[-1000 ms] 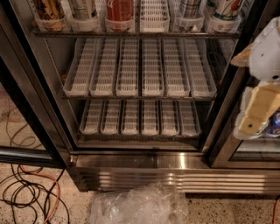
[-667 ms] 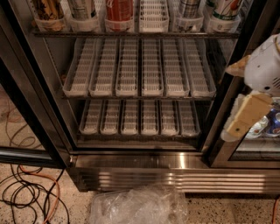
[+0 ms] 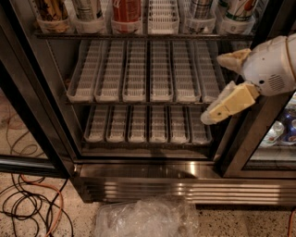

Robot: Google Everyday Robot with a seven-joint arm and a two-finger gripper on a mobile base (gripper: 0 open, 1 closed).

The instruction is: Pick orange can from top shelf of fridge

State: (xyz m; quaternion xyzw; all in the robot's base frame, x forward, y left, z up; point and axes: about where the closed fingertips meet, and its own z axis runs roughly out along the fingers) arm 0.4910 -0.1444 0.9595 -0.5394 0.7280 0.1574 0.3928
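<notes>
now my gripper [image 3: 213, 88] has swung left from the right edge, jaws spread and empty, before the middle rack's [image 3: 138, 74] right end. the orange can [image 3: 51, 10] sits at the top shelf's [image 3: 138, 35] left corner.

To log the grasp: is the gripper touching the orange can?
Apart. Camera view: gripper at the right, orange can far left on the top shelf.
</notes>
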